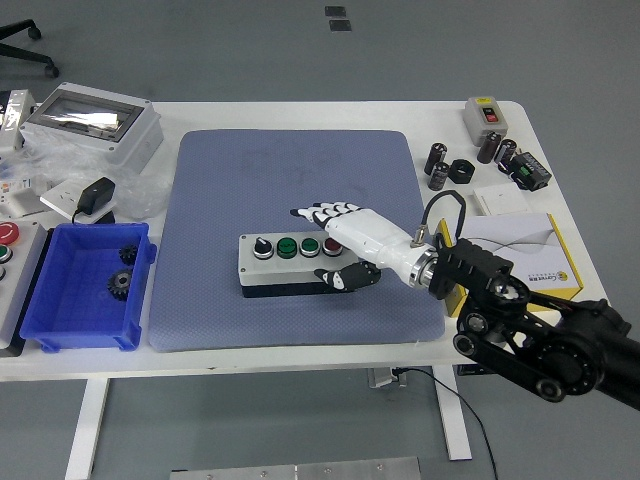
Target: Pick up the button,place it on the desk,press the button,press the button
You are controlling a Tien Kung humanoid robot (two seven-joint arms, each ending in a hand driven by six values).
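Note:
A grey button box (290,262) lies flat on the blue mat (290,180), with a black selector knob, two green buttons and a red button on top. My right hand (335,235) comes in from the right; its fingers are spread above the box's right end and back edge, and its thumb (340,277) sits at the box's front edge. It holds nothing. The left arm is out of view.
A blue bin (85,290) with black gears stands at the left, with a grey enclosure (90,125) behind it. A yellow-and-white carton (510,255) is at the right. Capacitors and a small switch box (487,118) are at the back right.

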